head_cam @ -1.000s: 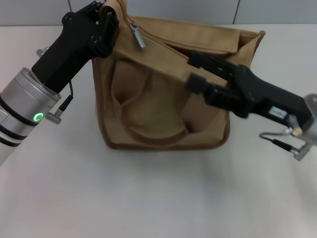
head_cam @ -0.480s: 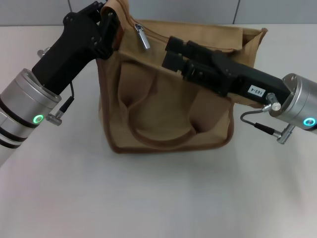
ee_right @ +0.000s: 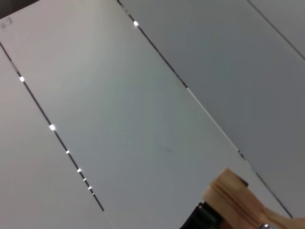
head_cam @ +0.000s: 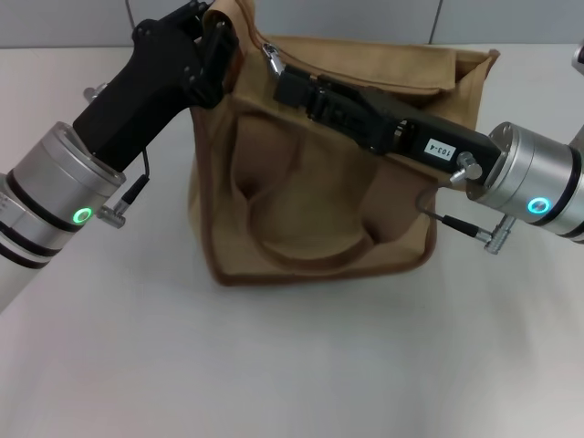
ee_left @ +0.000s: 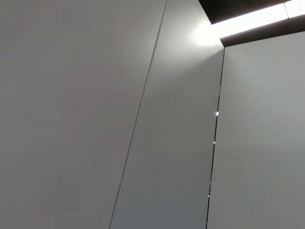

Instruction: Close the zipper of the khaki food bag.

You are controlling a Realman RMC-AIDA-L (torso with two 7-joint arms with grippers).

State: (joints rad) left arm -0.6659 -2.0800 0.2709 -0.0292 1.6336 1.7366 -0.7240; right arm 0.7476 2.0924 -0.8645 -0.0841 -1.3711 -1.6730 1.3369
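The khaki food bag (head_cam: 310, 201) stands upright on the white table in the head view, handles hanging down its front. Its zipper runs along the top, with the silver slider and pull tab (head_cam: 271, 57) near the bag's top left corner. My left gripper (head_cam: 219, 38) is shut on that raised corner of the bag. My right gripper (head_cam: 292, 89) reaches across the bag's top from the right. Its fingers look apart, with the tips just below and right of the slider. A bit of the bag's corner (ee_right: 233, 198) shows in the right wrist view.
The white table (head_cam: 292, 365) spreads out in front of the bag. A grey panelled wall (head_cam: 365, 18) rises behind it. The left wrist view shows wall panels (ee_left: 143, 119) and a bright light strip.
My right gripper has moved left along the bag's top, from the middle of the bag to just beside the slider. The bag and my left gripper have shifted slightly right.
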